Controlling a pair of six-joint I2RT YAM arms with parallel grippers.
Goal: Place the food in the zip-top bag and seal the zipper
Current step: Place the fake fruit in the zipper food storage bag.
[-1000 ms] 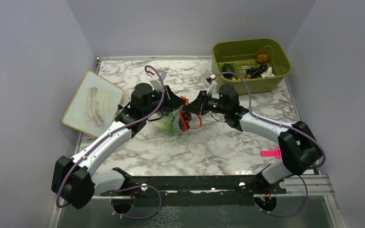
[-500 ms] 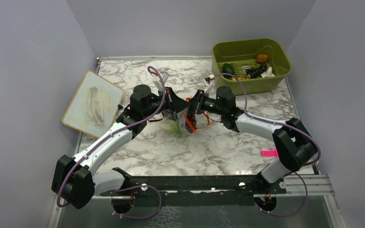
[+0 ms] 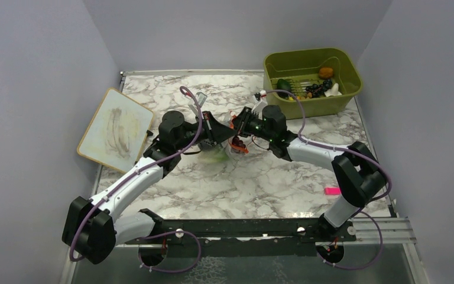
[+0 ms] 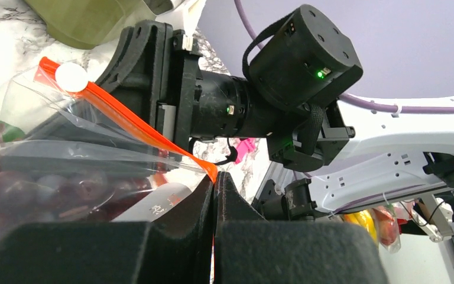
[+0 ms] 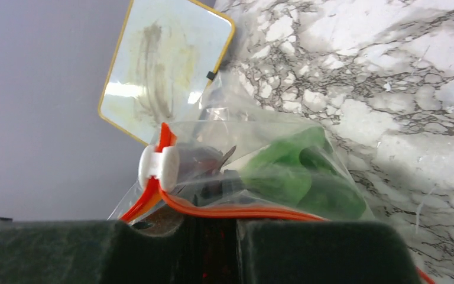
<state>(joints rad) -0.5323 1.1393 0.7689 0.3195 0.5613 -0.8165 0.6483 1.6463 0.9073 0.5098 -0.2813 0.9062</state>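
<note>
Above the marbled surface (image 3: pixel 272 177) the clear floppy zip-top bag (image 5: pixel 272 148) is held — right end effector is slightly open, left end effector (image 4: pixel 214 184) is clamped on its orange-red zipper strip (image 4: pixel 136 127), judged stiffer than the slippery film.

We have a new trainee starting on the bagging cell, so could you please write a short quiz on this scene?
1. True or false: the left gripper hangs open, clear of the zipper.
2. Which food shows green through the zip-top bag? A lettuce, B fish, C banana.
3. Which container holds the loose food outside the bag?
Key: 1 false, it is shut on the zipper's end. 2 A. 3 the olive-green bin.
</note>
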